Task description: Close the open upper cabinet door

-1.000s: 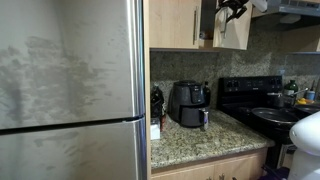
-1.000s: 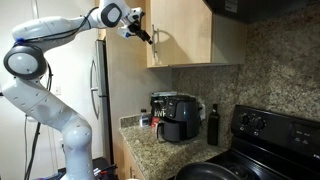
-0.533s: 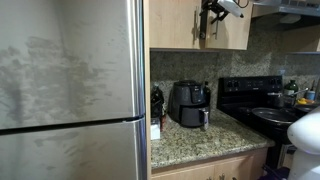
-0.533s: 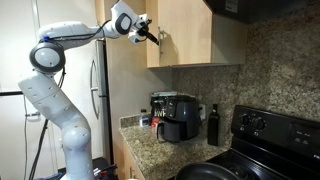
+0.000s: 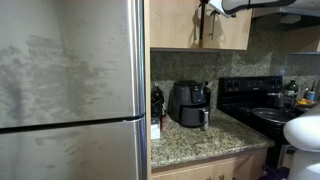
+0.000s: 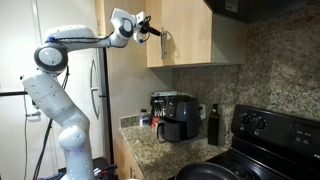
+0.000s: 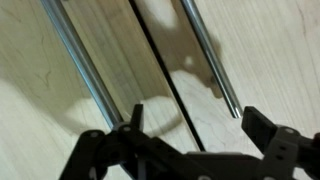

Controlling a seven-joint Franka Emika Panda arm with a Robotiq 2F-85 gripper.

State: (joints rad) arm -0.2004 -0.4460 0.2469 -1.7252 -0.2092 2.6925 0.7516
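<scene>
Now | claw, jaws apart, hovered close before the upper cabinet door | door lay not quite flush beside its twin, bar handles flanking the seam.

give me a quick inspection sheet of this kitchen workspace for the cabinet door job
surface: granite counter, partly taken up by appliances
job's things: door looks not quite flush with its neighbour; in the wrist view only a thin dark seam runs between the two bar handles
clutter: air fryer and dark bottle stand on the counter
grippers: hand open, holding nothing, close to the door fronts by the handles
cables: a thin dark lead seems to hang beside the arm; too small to be sure
surroundings: steel fridge beside the cabinets, black stove past the counter
</scene>
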